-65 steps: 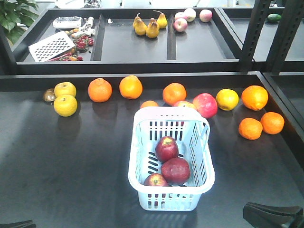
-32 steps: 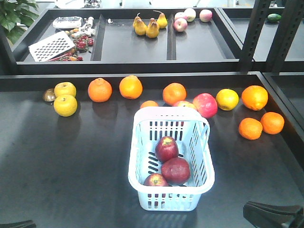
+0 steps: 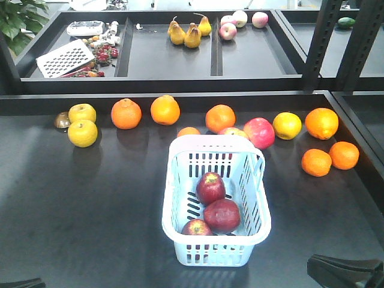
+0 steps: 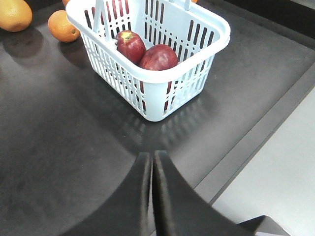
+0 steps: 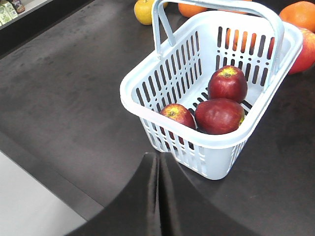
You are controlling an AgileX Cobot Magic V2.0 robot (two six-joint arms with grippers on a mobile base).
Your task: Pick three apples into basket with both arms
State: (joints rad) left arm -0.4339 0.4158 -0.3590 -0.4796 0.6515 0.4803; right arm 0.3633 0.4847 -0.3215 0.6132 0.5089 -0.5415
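Oranges (image 3: 126, 113) and yellow citrus (image 3: 82, 132) lay in a loose row across the dark desk (image 3: 72, 204). Behind it, a divided tray held four pears (image 3: 189, 33), pale pink apples (image 3: 234, 24) and a white grater (image 3: 65, 57).

Maroon apples (image 3: 211, 188) — pale blue slotted basket (image 3: 180, 240)

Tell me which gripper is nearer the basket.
Right. The right gripper sits just off the basket's near right corner; the left gripper is farther away, off its near left. Both jaws shut.
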